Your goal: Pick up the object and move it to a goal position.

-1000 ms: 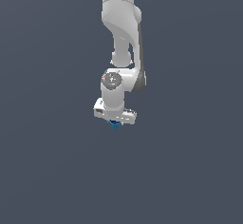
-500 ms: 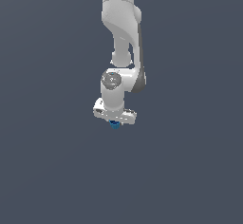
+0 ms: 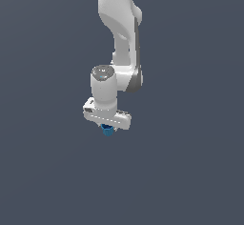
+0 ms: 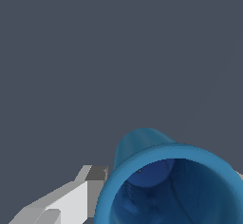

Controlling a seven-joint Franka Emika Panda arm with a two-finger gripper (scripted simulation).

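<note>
One blue cup-like object (image 3: 108, 130), hollow, interior bare. One white gripper (image 3: 107, 129), fingers (image 4: 71, 199) pinching the object at its sides.

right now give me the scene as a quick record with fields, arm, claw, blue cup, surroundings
arm: white Panda arm reaching down from the top of the exterior view
claw: claw pointing downward, shut on the cup
object: small bright-blue cup with a darker blue inside, between the claw's fingers
cup visibility: only a small blue bit shows below the claw in the exterior view; wrist view shows its open rim close up
finger: one grey-white finger beside the cup
surroundings: plain dark grey background
goal marker: none visible
</note>
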